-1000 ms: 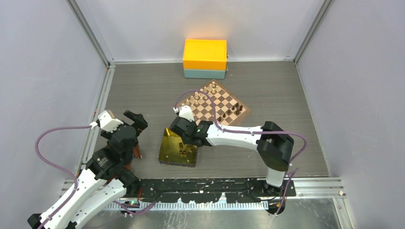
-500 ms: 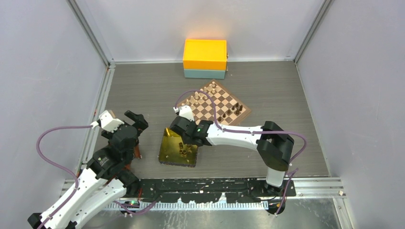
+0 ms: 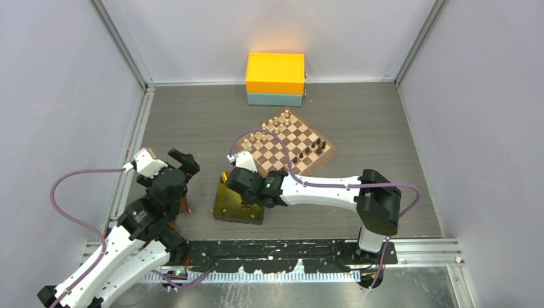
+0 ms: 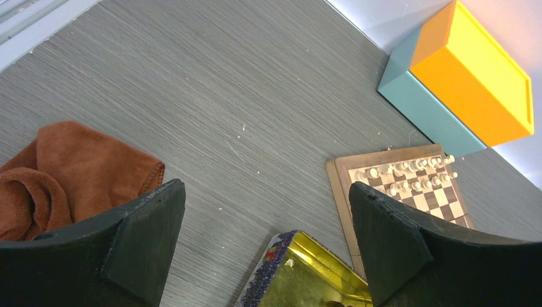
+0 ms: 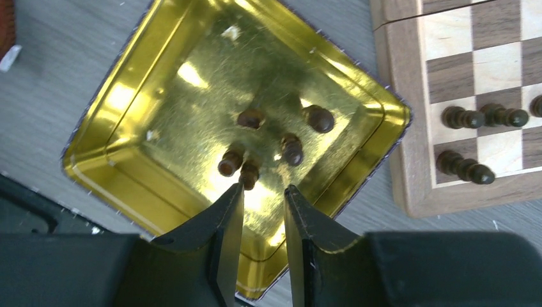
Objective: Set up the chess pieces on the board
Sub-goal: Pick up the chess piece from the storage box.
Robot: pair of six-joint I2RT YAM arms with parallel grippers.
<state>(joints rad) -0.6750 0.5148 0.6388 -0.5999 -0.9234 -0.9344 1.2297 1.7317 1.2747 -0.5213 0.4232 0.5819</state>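
Several dark-brown chess pieces (image 5: pixel 291 148) lie in the gold tray (image 5: pixel 128 102); the nearest one (image 5: pixel 248 174) sits just beyond my right gripper's fingertips. My right gripper (image 5: pixel 263 189) hangs over the tray's near part, jaws a narrow gap apart with nothing between them. It shows in the top view (image 3: pixel 247 196) over the tray (image 3: pixel 224 204). The board (image 3: pixel 290 142) lies just beyond, with dark pieces (image 5: pixel 465 118) along its near edge and pale ones (image 3: pixel 266 131) at its far side. My left gripper (image 4: pixel 265 192) is wide open and empty, left of the tray.
A brown cloth (image 4: pixel 64 166) lies under my left arm, also seen in the top view (image 3: pixel 184 203). An orange and teal box (image 3: pixel 275 79) stands against the back wall. Grey walls close in the table on three sides.
My right arm has pulled back toward the near edge, bringing its gripper further over the gold tray. The left arm has not moved.
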